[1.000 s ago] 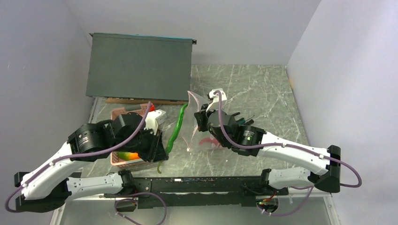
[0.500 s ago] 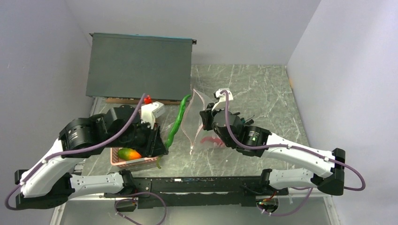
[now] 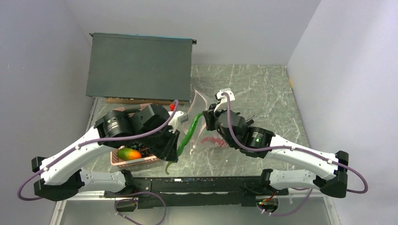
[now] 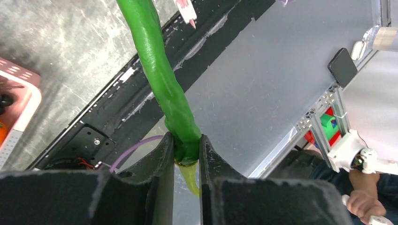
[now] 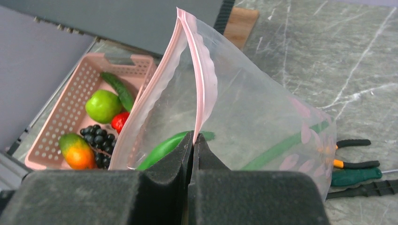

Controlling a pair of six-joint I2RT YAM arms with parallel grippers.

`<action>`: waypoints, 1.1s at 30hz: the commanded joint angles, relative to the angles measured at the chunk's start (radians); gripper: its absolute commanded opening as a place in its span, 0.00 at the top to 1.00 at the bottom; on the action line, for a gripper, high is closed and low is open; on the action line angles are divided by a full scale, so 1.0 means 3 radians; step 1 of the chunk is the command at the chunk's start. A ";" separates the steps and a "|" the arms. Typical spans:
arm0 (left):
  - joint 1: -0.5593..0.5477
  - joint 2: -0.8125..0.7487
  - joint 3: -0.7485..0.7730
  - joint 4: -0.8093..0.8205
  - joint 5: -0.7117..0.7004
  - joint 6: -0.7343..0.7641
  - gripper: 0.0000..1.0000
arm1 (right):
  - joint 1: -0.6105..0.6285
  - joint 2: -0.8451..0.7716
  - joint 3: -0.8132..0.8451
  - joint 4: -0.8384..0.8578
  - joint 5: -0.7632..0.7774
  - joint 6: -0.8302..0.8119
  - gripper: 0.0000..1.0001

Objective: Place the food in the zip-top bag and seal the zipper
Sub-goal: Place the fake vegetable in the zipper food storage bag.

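Note:
My left gripper (image 4: 187,150) is shut on the stem end of a long green pod (image 4: 159,70). The pod (image 3: 188,136) slants up toward the clear zip-top bag (image 3: 201,104). My right gripper (image 5: 193,137) is shut on the bag's pink zipper (image 5: 205,79) and holds one lip up, so the mouth gapes. Through the plastic of the bag (image 5: 253,112), the pod's tip (image 5: 164,147) lies inside the mouth. The other food sits in the pink basket (image 5: 65,108): a green apple (image 5: 103,105), a red fruit (image 5: 121,121), grapes (image 5: 96,136), a mango (image 5: 75,151) and a cucumber.
The basket (image 3: 141,162) stands under my left arm near the front edge. Orange-and-black-handled pliers and a green-handled screwdriver (image 5: 356,164) lie on the marble to the right of the bag. A dark grey box (image 3: 141,65) fills the back left, with a wooden strip (image 5: 241,18) along its front.
My left arm has swung right from over the basket, carrying the pod to the bag's mouth. The right gripper has kept its hold on the zipper strip and shifted slightly.

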 commanded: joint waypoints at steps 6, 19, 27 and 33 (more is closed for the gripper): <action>0.0445 0.0175 -0.0191 0.0553 0.0992 -0.0339 1.00 | 0.0200 -0.0168 -0.0189 0.0494 -0.0314 -0.0481 1.00; 0.1150 0.0134 -0.0853 0.1694 0.1831 -0.0888 0.94 | 0.0256 -0.0194 -0.0300 0.0625 -0.0459 -0.0433 1.00; 0.1295 0.0121 -0.0875 0.1863 0.1676 -0.1037 0.60 | 0.0258 -0.0137 -0.0264 0.0666 -0.0531 -0.0352 1.00; 0.1364 0.0061 -0.1047 0.2003 0.1658 -0.1117 0.37 | 0.0261 -0.0139 -0.0244 0.0671 -0.0465 -0.0316 1.00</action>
